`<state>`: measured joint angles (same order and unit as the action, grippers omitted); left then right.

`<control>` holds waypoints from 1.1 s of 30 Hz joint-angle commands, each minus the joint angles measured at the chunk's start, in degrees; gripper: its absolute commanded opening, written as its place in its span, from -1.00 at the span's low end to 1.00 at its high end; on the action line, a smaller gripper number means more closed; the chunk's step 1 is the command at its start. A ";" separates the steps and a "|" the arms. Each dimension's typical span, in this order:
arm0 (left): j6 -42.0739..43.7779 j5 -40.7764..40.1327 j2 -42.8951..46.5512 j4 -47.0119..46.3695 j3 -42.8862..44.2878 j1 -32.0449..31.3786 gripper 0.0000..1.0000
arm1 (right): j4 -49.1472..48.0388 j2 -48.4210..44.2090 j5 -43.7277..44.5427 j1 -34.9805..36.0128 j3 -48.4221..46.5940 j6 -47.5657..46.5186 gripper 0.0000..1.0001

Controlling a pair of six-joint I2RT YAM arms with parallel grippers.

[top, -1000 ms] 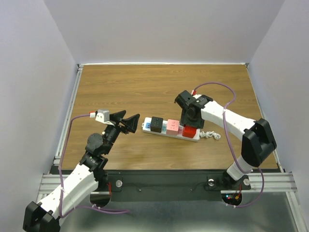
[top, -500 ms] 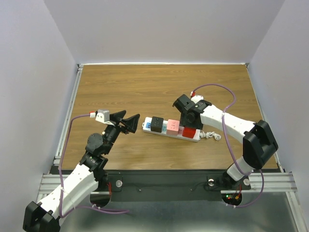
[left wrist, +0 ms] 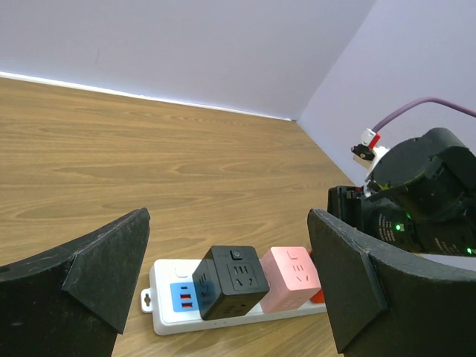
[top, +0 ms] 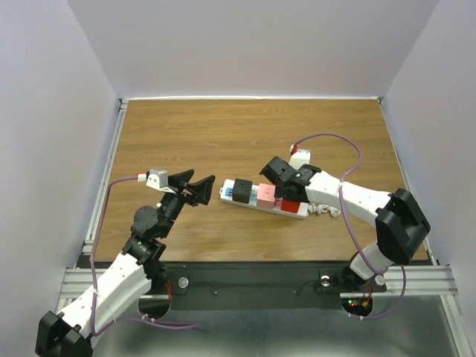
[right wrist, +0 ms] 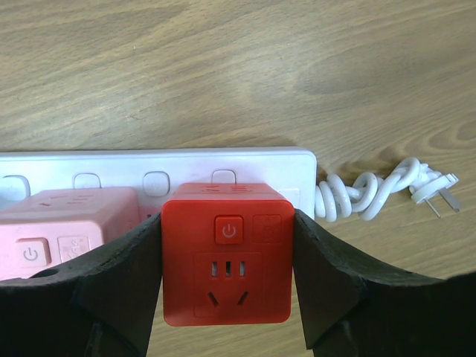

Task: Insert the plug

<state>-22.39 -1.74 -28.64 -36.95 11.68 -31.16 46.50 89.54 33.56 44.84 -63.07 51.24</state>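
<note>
**Change since a second ago:** your right wrist has turned a little. The right pincer (right wrist: 227, 286) still sits low over the right end of the power strip (top: 227, 196). Your left arm has not moved. The strip and its cubes lie where they were.

**Right pincer:** clamped on the red cube plug (right wrist: 227, 260), with one black finger (right wrist: 123, 275) against each side face.

**Red cube plug:** stands on the strip at the end nearest the cord. You cannot tell from these views whether it is pushed fully home.

**Left pincer** (top: 199, 184)**:** spread wide and holding nothing. It is just off the strip's left end and faces across it.

**Counts**
- Arms: two.
- Pincers: two.
- Power strip: one, white, lying flat on the wooden counter (top: 223, 134).
- Cubes on the strip: three. From left to right in the top view they are a black cube (top: 240, 190), a pink cube (top: 266, 195) and the red one. The black and pink cubes do not touch. A pincer finger sits between the pink and the red.
- Cord (right wrist: 372, 195): one, white and coiled, at the strip's right end. Its pronged end (right wrist: 439, 197) lies loose on the counter.
</note>
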 commanded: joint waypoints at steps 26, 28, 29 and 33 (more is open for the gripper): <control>0.16 -0.55 -0.01 -2.25 -0.43 -0.48 0.97 | 4.66 1.43 -1.30 9.74 17.45 16.25 -0.99; 0.16 -0.46 0.17 -2.16 -0.52 -0.48 0.97 | 2.64 1.69 -1.92 9.74 19.12 16.08 -0.99; 0.16 -0.46 0.08 -2.25 -0.52 -0.48 0.97 | 1.93 1.95 -2.36 9.74 19.56 15.99 -0.99; 0.16 -0.46 0.08 -2.34 -0.52 -0.57 0.97 | -0.62 2.84 -3.15 9.74 20.44 14.68 -0.99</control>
<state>-22.39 -1.83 -29.06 -36.95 11.68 -31.42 38.92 85.71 48.27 54.30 -51.09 64.97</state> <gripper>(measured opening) 0.986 0.671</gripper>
